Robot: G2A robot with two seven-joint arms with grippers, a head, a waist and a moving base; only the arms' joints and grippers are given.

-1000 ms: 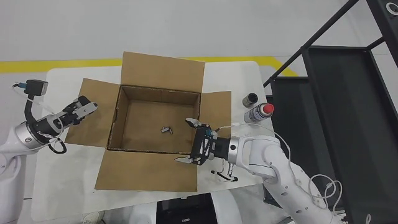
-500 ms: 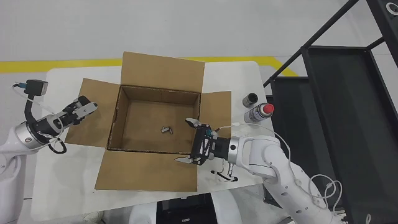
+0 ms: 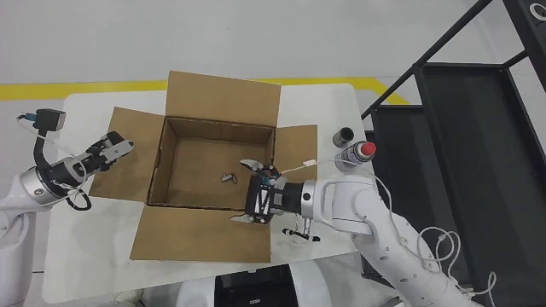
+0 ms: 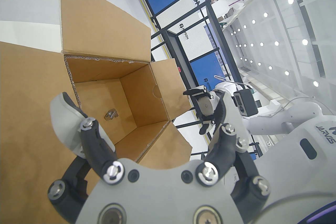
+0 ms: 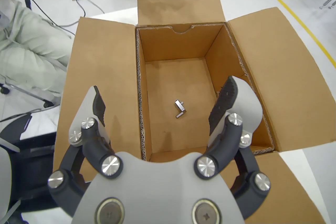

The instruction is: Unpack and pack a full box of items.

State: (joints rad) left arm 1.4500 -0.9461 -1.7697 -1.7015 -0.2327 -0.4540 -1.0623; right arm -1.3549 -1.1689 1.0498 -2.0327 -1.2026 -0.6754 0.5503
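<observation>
An open cardboard box [image 3: 167,166] stands mid-table with all its flaps folded out. A small metal L-shaped bracket [image 3: 228,176] [image 5: 180,110] [image 4: 111,114] lies alone on its floor. My right gripper [image 3: 245,192] [image 5: 162,101] is open over the right part of the box, above and to the right of the bracket, with nothing between its fingers. My left gripper [image 3: 119,147] [image 4: 147,107] hangs open and empty over the box's left flap. A spray can with a red cap [image 3: 356,154] and a dark cylinder [image 3: 343,136] stand on the table to the right of the box.
A dark metal shelving rack [image 3: 461,136] rises at the table's right side. The white table [image 3: 81,119] shows bare to the left of the box. Beyond the table, a person sits in a chair [image 5: 23,51].
My right gripper has moved left, from over the box's right wall to over the right part of the box, still open. The left arm has not moved.
</observation>
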